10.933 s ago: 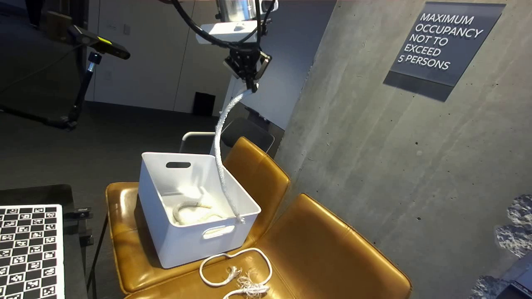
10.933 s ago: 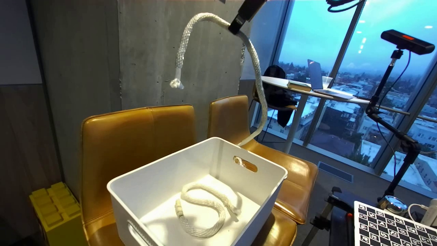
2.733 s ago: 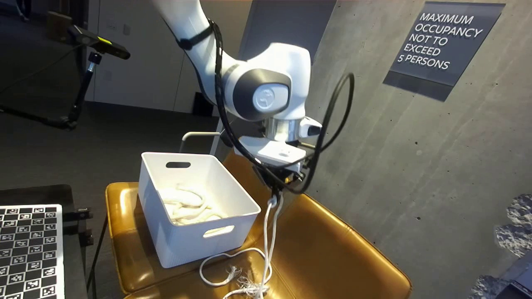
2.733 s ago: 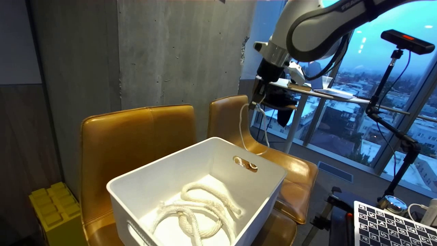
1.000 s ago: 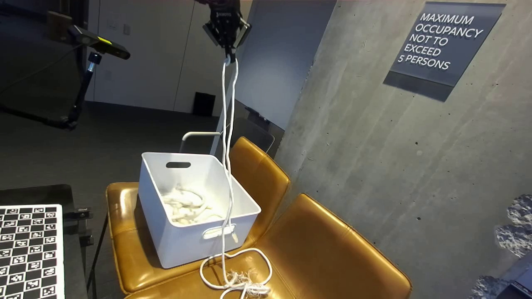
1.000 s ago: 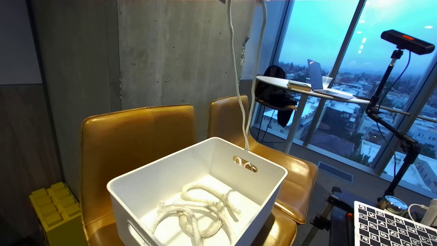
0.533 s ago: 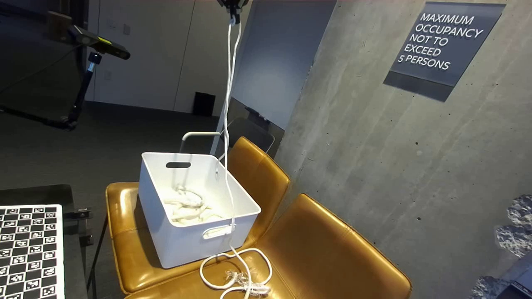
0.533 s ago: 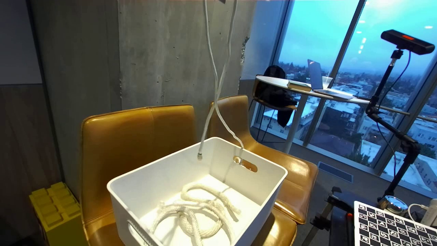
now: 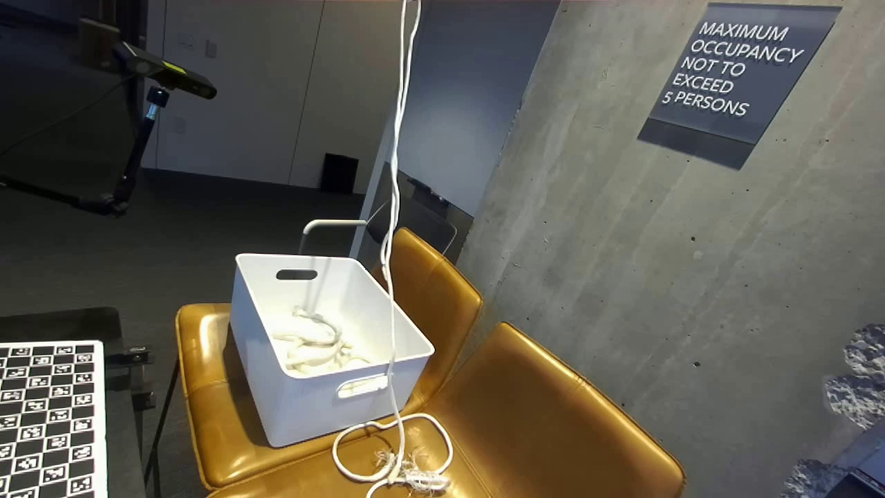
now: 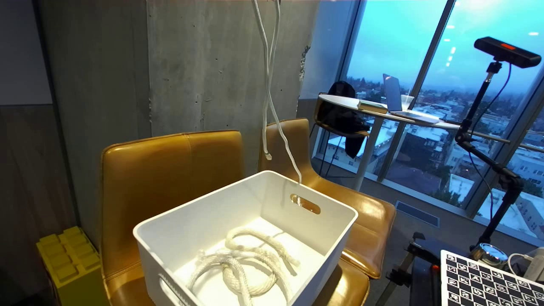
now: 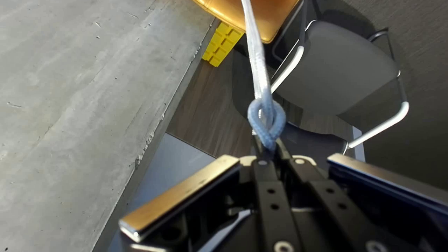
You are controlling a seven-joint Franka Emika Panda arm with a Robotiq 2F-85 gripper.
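My gripper (image 11: 268, 146) shows only in the wrist view; it is above the top edge of both exterior views. Its fingers are shut on a bend of thin white rope (image 11: 258, 66), which looks bluish at the fingertips. Two strands hang down in both exterior views (image 9: 395, 173) (image 10: 267, 63). One strand ends free (image 10: 268, 156) above the far side of the white bin (image 9: 311, 415). The other passes outside the bin's handle wall (image 10: 276, 191) to the chair seat. Thick white ropes (image 10: 250, 291) lie coiled inside the bin, also in an exterior view (image 9: 314, 356).
The bin stands on a tan chair (image 9: 204, 387). A second tan chair (image 9: 539, 415) holds a looped rope (image 9: 451, 443) with frayed ends (image 9: 422, 478). A concrete wall (image 9: 622, 277) is beside them. A camera stand (image 10: 476, 106) and checkered board (image 10: 488, 276) stand nearby.
A thick rope held earliest now lies in the bin. The gripper then took the thin rope at the front chair and rose out of view. The free end has lifted out of the bin.
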